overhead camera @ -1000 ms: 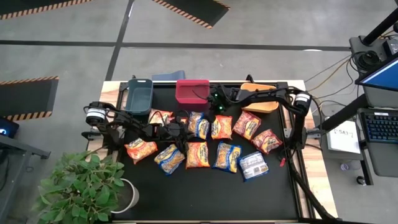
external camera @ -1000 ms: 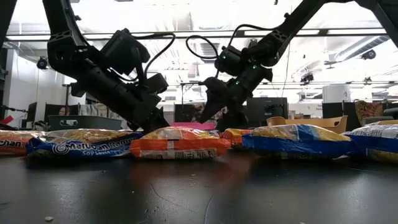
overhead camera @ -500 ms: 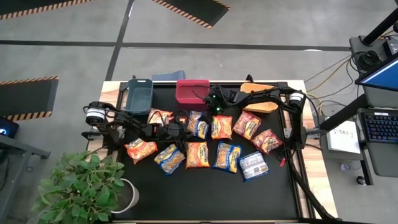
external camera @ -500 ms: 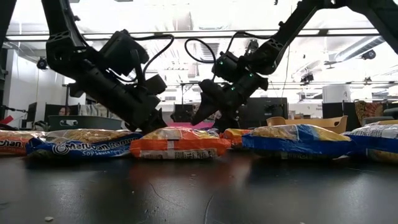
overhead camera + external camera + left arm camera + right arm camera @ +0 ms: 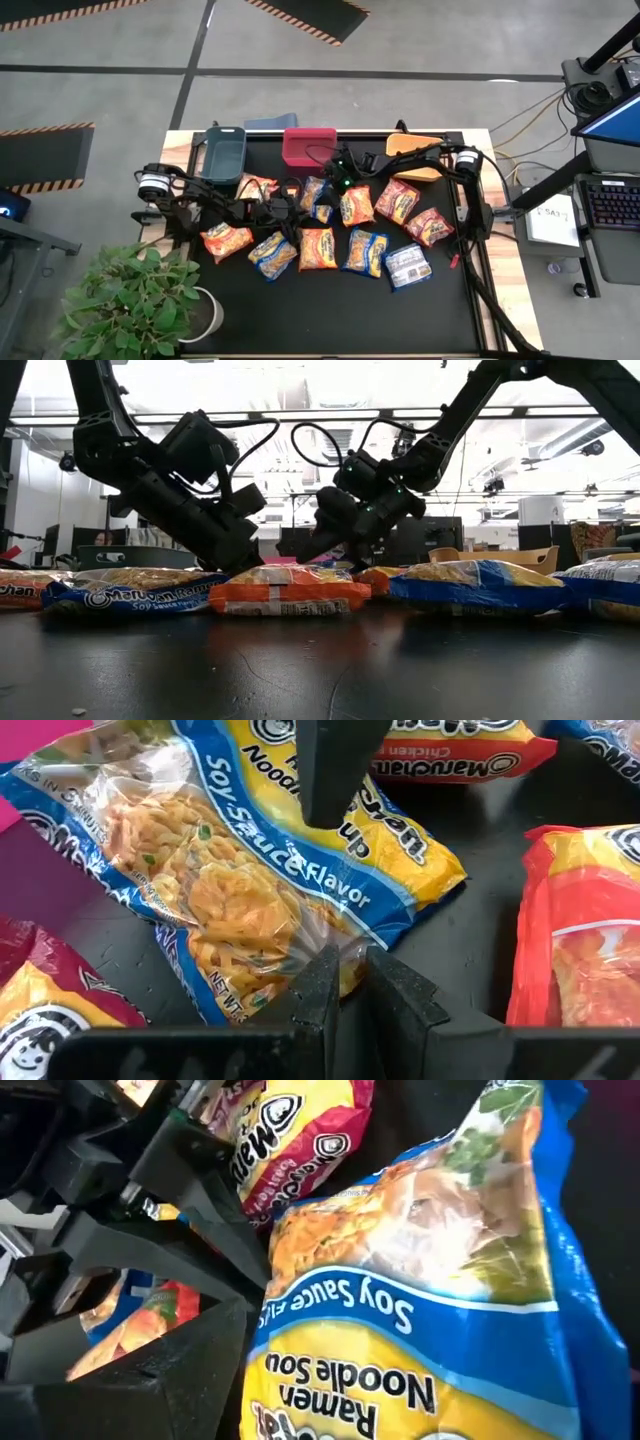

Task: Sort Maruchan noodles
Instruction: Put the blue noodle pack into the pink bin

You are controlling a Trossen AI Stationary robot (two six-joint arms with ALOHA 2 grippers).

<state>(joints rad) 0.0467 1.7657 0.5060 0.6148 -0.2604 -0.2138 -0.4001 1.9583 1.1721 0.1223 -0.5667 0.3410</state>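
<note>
About a dozen noodle packets lie flat in two rows on the black table (image 5: 440, 300). My left gripper (image 5: 289, 206) (image 5: 351, 978) is shut on a blue-and-yellow Soy Sauce packet (image 5: 318, 198) (image 5: 240, 870) in the far row. My right gripper (image 5: 336, 184) (image 5: 312, 546) is low over the same packet from the far right. It looks open, and one of its fingers (image 5: 335, 770) stands over the packet's far end. The packet fills the right wrist view (image 5: 430, 1280). Whether that finger touches it, I cannot tell. My left gripper pinches the Soy Sauce packet by its clear crimped end seam (image 5: 335, 942) between both fingers. It comes in low from the table's left, slanting down. The rest of the packet stretches away from the fingers; whether it is off the table I cannot tell.
A dark grey bin (image 5: 225, 150), a red bin (image 5: 308, 147) and an orange bin (image 5: 415, 158) stand along the far edge. Other packets crowd close: red-and-yellow (image 5: 258, 187), orange (image 5: 356, 204), red (image 5: 397, 200). The near row includes a silver-white one (image 5: 407, 266). A potted plant (image 5: 130, 300) sits beyond the near-left corner.
My right gripper has moved toward the table's left and near side and down, from beside the red bin to just over the Soy Sauce packet. My left arm has stayed where it was, on the packet.
</note>
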